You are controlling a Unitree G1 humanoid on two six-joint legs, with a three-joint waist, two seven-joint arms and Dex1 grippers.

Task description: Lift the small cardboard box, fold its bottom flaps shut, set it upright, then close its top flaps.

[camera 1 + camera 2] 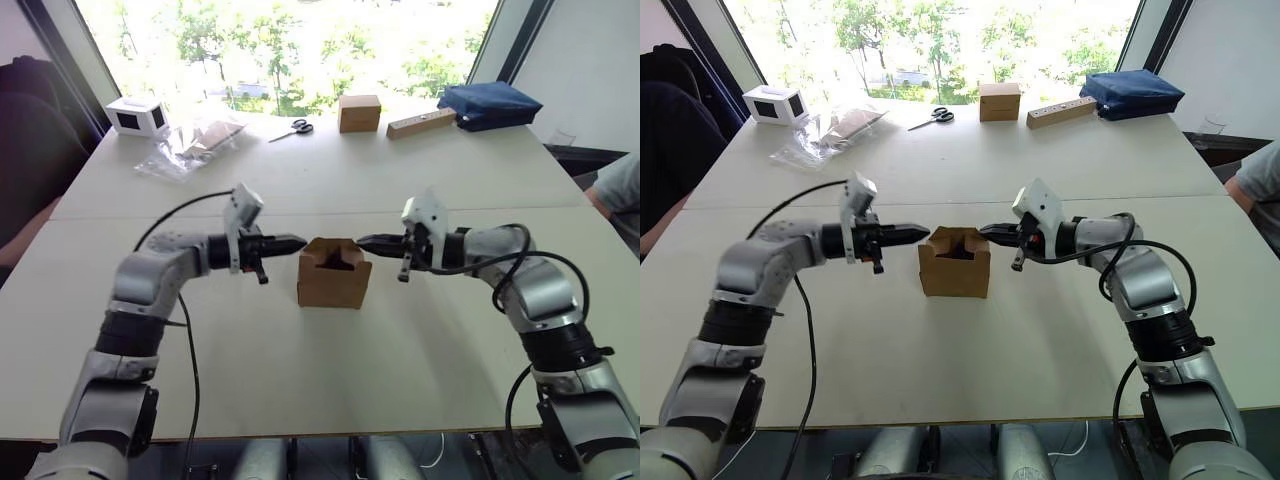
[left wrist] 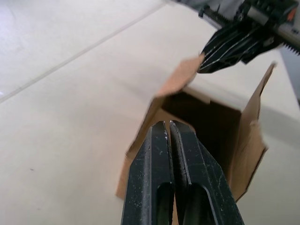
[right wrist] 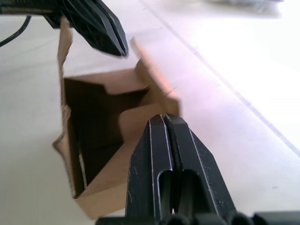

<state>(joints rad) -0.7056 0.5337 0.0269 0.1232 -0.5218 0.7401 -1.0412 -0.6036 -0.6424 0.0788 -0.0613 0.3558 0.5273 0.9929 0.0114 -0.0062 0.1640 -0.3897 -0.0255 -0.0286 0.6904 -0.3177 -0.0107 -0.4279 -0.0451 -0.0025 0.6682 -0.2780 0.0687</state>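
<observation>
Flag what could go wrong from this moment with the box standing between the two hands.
1. The small cardboard box stands free on the table, ungripped; uneven pushes from the left hand or right hand might slide or tip it.
2. Both hands are shut and narrow, so they might slip past the top flaps or crumple them.

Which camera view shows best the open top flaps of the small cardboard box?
The right wrist view: the top flaps and the dark inside show large. The left wrist view gives the opposite side; the eye views show the small cardboard box upright but small.
</observation>
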